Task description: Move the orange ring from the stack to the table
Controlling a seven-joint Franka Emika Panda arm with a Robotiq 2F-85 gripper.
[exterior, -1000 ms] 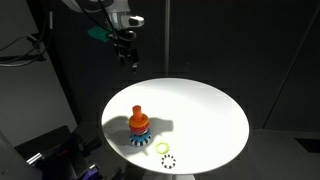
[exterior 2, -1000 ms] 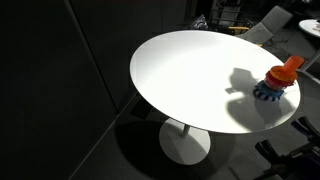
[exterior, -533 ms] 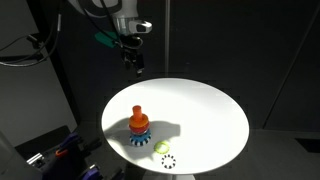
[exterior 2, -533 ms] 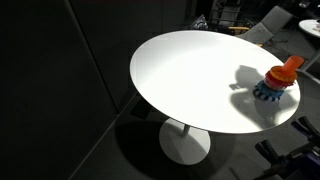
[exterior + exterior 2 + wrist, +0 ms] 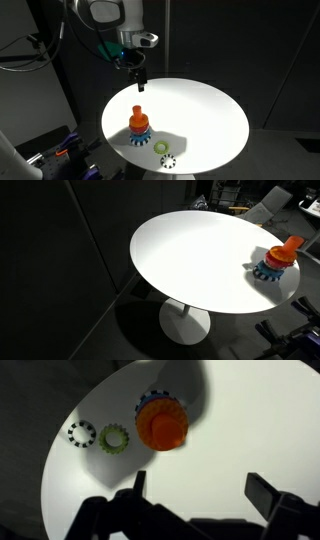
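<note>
The stack (image 5: 139,130) stands on the round white table (image 5: 200,110), near one edge. It has a blue scalloped base and an orange peg; the orange ring (image 5: 139,123) sits on top. It also shows in an exterior view (image 5: 277,262) and in the wrist view (image 5: 161,426). My gripper (image 5: 139,84) hangs high above the table, behind the stack. In the wrist view its fingers (image 5: 198,488) are spread wide with nothing between them.
A yellow-green ring (image 5: 161,148) and a black-and-white ring (image 5: 169,159) lie on the table beside the stack, also in the wrist view (image 5: 115,438) (image 5: 81,433). The table edge drops off close to the toy. Dark surroundings and equipment stand around the table.
My gripper has moved down and toward the stack over the last second. Its shadow on the table has shifted. The stack and loose rings have not moved.
</note>
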